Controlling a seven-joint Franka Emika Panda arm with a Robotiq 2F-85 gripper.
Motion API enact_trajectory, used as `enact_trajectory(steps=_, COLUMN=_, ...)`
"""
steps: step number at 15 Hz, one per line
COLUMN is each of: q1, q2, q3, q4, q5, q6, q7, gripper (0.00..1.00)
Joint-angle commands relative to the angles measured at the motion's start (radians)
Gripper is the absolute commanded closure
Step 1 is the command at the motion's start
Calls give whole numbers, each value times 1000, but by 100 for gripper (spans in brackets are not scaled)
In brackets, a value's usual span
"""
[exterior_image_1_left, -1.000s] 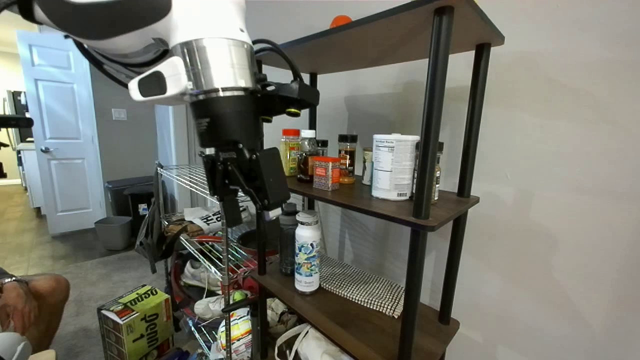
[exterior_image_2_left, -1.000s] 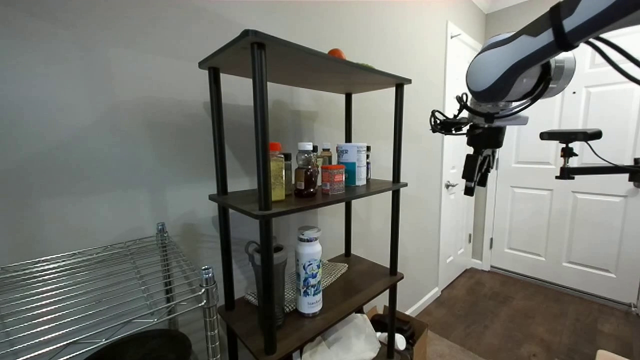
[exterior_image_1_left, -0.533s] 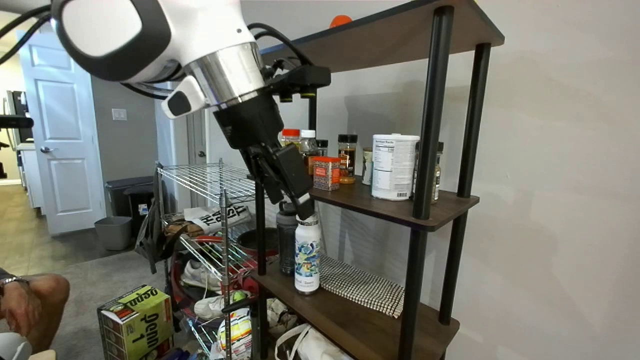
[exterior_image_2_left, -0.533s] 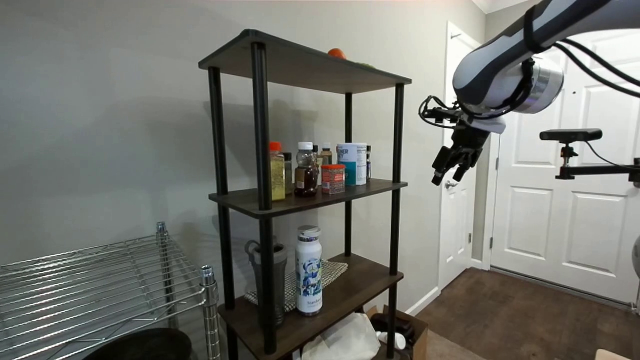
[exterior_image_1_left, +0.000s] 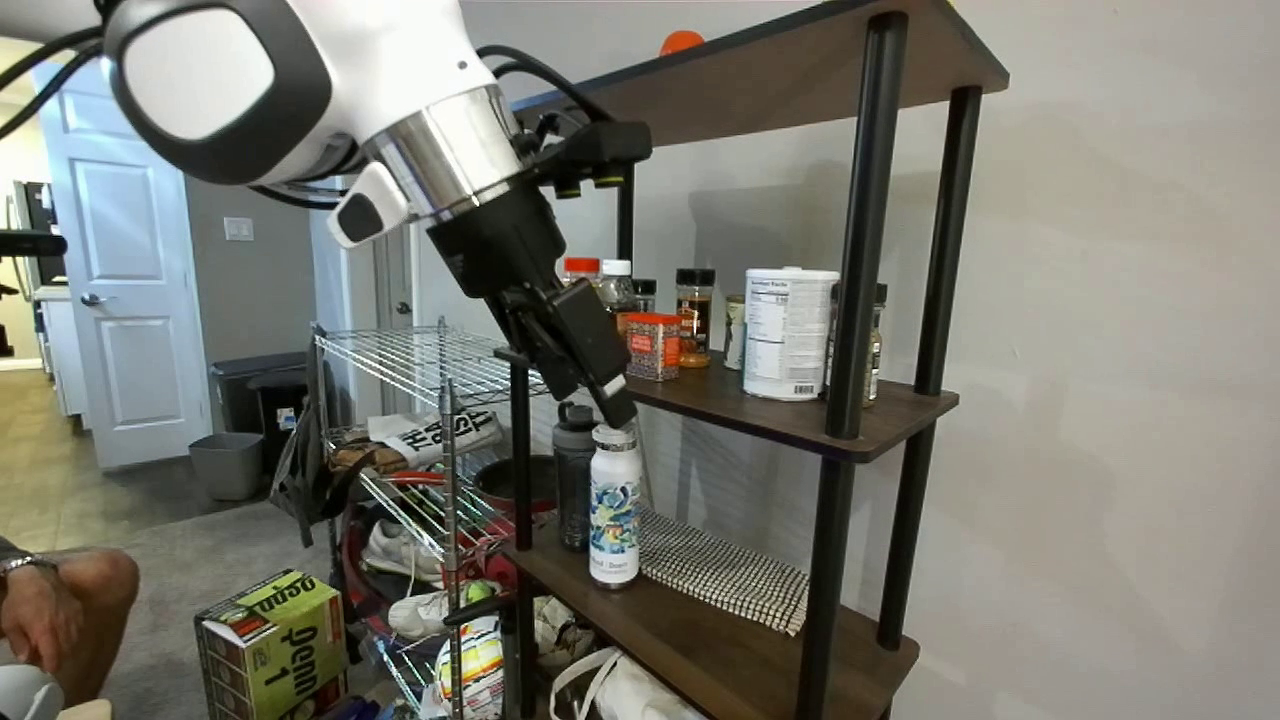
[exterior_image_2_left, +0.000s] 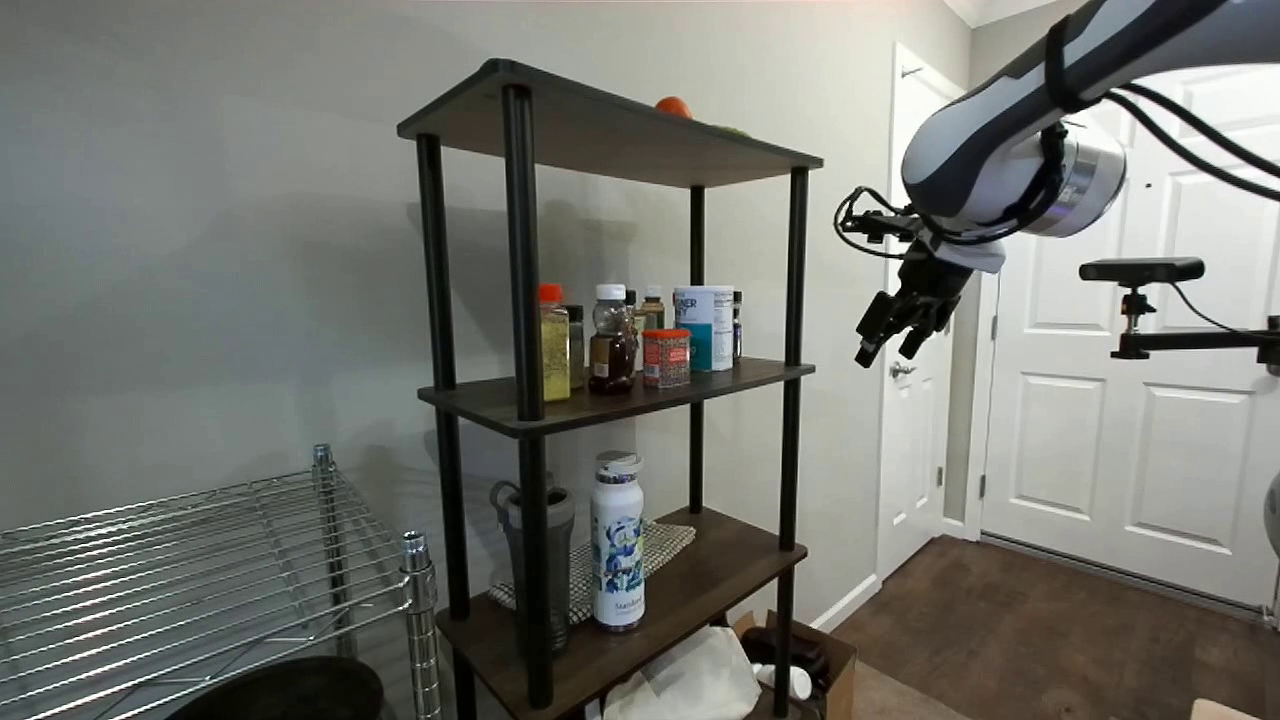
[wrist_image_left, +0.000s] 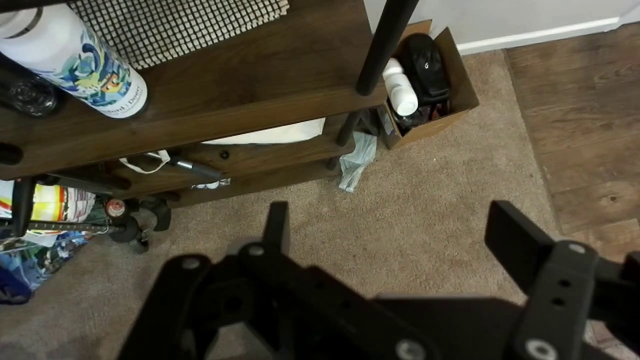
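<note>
The dark rack (exterior_image_2_left: 524, 250) is the biggest thing before me; facing it, the robot arm (exterior_image_2_left: 1010, 150) hangs bent. I'd judge the work barely begun: nothing is in the grip, and taking hold is all left to do. The third shelf (exterior_image_2_left: 722, 555) down is roofed by the second shelf (exterior_image_1_left: 711, 393) and has a black post (exterior_image_1_left: 867, 220) at each corner, so reaching in looks easiest across the long front edge; the most room lies in the air before the rack. There the pincer (exterior_image_2_left: 887, 354) hangs slanting, well apart from the rack, its fingers (wrist_image_left: 276, 225) spread wide around nothing. A checked cloth (exterior_image_1_left: 720, 575) lies on the third shelf. In front of it, close to the edge, the white bottle (exterior_image_2_left: 619, 560) stands upright beside a dark flask (exterior_image_1_left: 574, 480), untouched. Smallest, a red-lidded tin (exterior_image_2_left: 666, 362) sits near the second shelf's edge.
</note>
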Motion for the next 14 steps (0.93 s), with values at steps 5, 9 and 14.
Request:
enact_trajectory(steps=5, q1=173, q2=41, q3=-119, q4=-23, q5=-15, q6=99, q7=-3, gripper=0)
enact_trajectory(steps=9, q1=437, q2=100, q3=-302, q4=-49, q5=23, q6=345, q7=-138, gripper=0)
enact_trajectory(steps=14, q1=823, q2=108, q3=-580, q4=-65, q5=218, q6=559, q7=-414, gripper=0)
